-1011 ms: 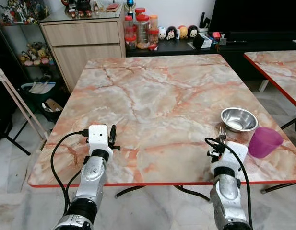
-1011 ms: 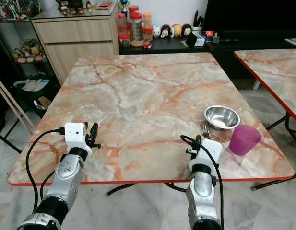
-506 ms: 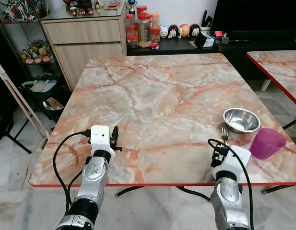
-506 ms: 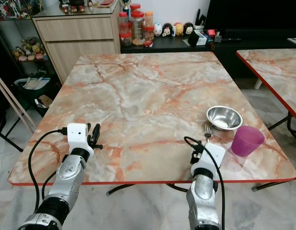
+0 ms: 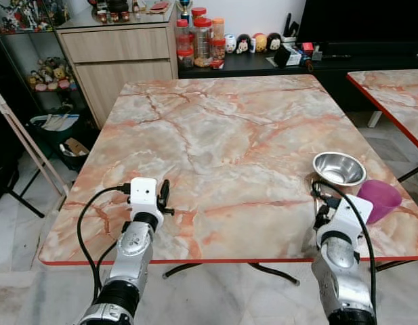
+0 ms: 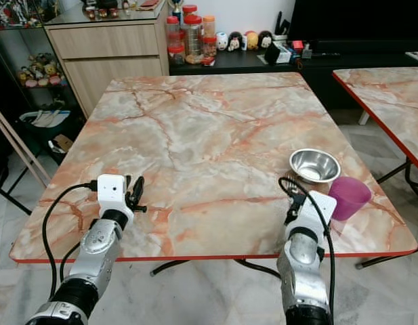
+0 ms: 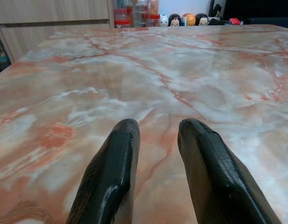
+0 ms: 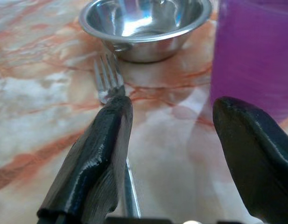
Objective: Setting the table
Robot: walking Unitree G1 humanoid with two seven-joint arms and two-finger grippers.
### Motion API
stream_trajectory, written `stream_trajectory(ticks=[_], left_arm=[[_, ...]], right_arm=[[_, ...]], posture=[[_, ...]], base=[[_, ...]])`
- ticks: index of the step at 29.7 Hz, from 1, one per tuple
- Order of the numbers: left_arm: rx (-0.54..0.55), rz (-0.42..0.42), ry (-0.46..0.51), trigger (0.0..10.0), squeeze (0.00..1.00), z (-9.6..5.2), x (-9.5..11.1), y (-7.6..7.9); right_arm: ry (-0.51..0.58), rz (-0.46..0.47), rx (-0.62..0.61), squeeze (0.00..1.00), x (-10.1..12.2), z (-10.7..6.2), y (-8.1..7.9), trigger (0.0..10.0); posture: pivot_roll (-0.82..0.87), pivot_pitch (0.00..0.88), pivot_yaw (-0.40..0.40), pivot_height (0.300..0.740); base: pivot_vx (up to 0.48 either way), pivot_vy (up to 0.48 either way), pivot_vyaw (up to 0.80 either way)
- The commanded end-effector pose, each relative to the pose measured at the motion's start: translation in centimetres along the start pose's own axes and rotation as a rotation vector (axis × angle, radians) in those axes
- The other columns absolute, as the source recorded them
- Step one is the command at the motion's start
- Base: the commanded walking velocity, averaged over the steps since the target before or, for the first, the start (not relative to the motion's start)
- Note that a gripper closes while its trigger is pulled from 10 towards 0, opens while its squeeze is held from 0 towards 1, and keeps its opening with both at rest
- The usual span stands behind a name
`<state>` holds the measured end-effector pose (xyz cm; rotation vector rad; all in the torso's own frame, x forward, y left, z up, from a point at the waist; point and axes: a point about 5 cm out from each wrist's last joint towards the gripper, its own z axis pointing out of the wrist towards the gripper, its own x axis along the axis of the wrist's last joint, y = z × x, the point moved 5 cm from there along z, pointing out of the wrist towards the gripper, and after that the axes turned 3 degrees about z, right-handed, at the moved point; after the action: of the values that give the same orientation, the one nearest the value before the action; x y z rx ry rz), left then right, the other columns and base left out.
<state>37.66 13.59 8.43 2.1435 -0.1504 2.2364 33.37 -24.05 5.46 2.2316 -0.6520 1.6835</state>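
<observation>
The worktop (image 5: 215, 135) is a square slab patterned like marble, pale grey and cream with orange-red veins and a thin red edge. Three things lie on it, all gathered near its front right corner. A small steel bowl (image 5: 339, 168) sits upright, shiny inside. A purple cup (image 5: 379, 200) stands upright just beside the bowl, nearer the front edge and further right. A fork (image 8: 109, 81) lies flat on the surface with its tines pointing toward the bowl and stopping just short of its base; the handle runs back toward the front edge. The cup stands near the fork on its right
</observation>
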Motion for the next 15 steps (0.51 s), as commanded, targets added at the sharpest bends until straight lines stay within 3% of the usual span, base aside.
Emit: stream_trajectory(ticks=[1,15], left_arm=[[-0.005,-0.008,-0.008,10.0,0.0,0.01,-0.1,0.12],[-0.001,-0.011,-0.009,10.0,0.0,-0.09,-0.19,0.05]], right_arm=[[-0.007,-0.004,0.041,0.0,0.62,0.09,-0.81,10.0],[-0.067,-0.083,0.108,0.0,0.4,0.4,-1.26,10.0]], posture=[[-0.07,0.0,0.051,0.74],[-0.07,0.0,0.044,0.74]], base=[[0.0,0.0,0.0],[0.0,0.0,0.0]])
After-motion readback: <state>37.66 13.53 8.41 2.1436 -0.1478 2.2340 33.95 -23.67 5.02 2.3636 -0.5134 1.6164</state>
